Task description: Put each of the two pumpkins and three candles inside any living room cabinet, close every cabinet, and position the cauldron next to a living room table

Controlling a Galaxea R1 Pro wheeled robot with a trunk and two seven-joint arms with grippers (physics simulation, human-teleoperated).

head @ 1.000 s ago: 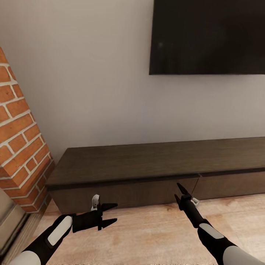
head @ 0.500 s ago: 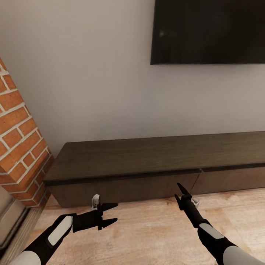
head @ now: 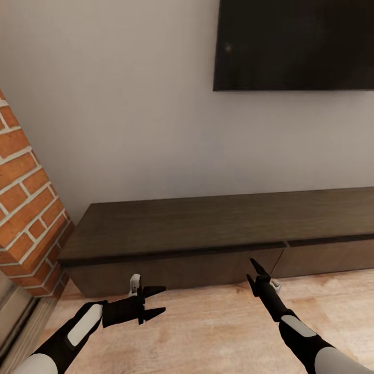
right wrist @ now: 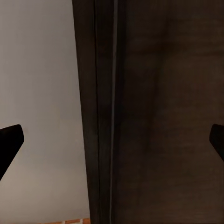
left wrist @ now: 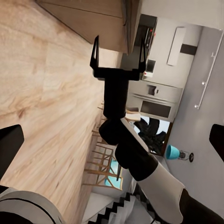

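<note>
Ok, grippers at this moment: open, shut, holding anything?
Left gripper: open, empty.
Right gripper: open, empty, facing the cabinet.

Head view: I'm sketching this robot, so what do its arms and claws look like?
Both arms are matte black with white oval panels and white upper sections. The left claw and right claw are black, each with two thin pointed fingers; a small pale-grey bracket sits beside each wrist. No cables or markings show.

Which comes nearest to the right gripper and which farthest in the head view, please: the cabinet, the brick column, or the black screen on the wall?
From the right gripper:
1. The cabinet, directly ahead, its front just past the fingertips.
2. The black screen, high on the wall above the cabinet.
3. The brick column, far across at the left edge.
</note>
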